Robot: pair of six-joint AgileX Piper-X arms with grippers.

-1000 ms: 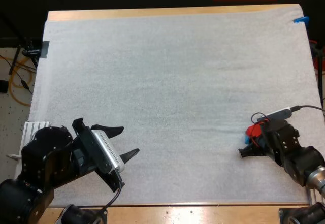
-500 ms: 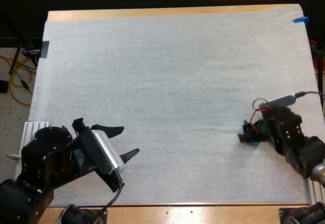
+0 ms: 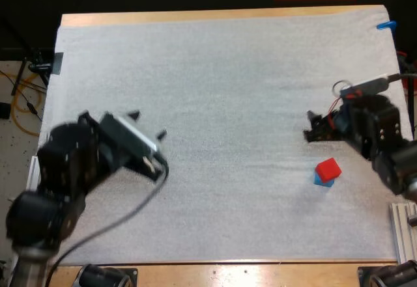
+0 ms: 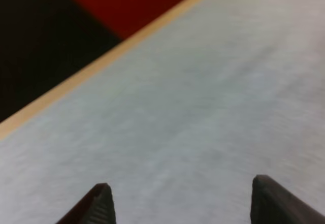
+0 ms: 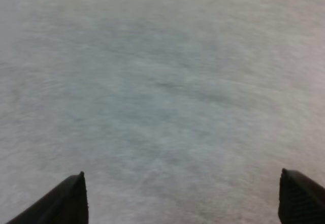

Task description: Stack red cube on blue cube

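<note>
High view, stack: The small red cube (image 3: 328, 168) sits on top of the small blue cube (image 3: 321, 181), whose blue shows at the red's near edge. The pair stands on the white fibrous mat (image 3: 221, 72), toward the right side of the wooden table (image 3: 195, 16).
High view, right arm: The right gripper (image 3: 308, 125) hangs near the stack on its far side, apart from it, with its black fingers spread and nothing between them.
High view, left arm: The left gripper (image 3: 148, 123) hangs over the mat's left part, well apart from the cubes, with its finger ends separated.
Left wrist view: Two black fingers (image 4: 100, 206) stand apart over bare mat, with the table's far wooden edge beyond.
Right wrist view: Two black fingers (image 5: 68, 198) stand wide apart, with bare mat between them.
Stage: By the look of it the stacking is done, and all that is left is to get the arm clear.
Risk: How squarely the red cube rests cannot be told. If it sits off-centre, a low sweep of the right arm's fingers past the pair, or a jolt to the table, could knock it off.
View against view: The high view places the stack against both arms. The wrist views give each finger gap plainly.
</note>
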